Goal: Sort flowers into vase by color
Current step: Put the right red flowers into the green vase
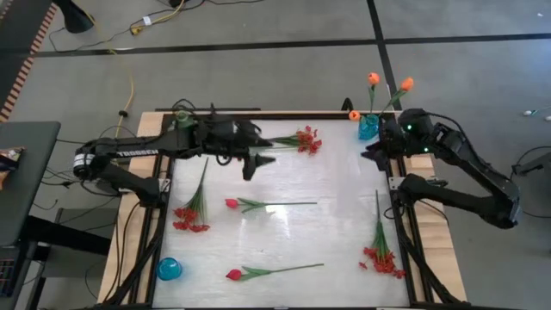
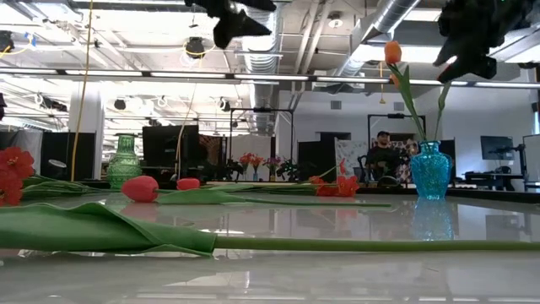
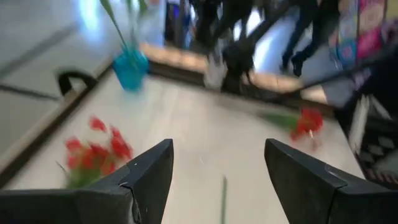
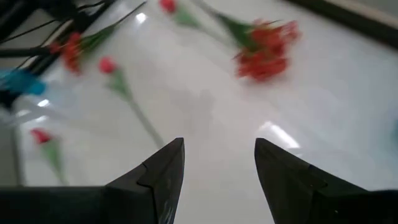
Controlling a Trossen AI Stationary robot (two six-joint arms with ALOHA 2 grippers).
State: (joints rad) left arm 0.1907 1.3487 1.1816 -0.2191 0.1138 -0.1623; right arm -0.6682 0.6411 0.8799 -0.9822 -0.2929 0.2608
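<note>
A blue vase at the table's far right holds three orange tulips. Red sprays lie flat at far centre, at the left and at the near right. Three pinkish-red tulips lie flat, one mid-table, one near the front edge and one at the far side. My left gripper hangs open above the far left of the table, with nothing between its fingers. My right gripper is open and raised beside the blue vase, also with nothing between its fingers.
A second blue vase stands at the near left corner. A green vase stands at the far left. Cables run on the floor beyond the table. A person sits far behind the table. The table's middle is white surface with a tulip on it.
</note>
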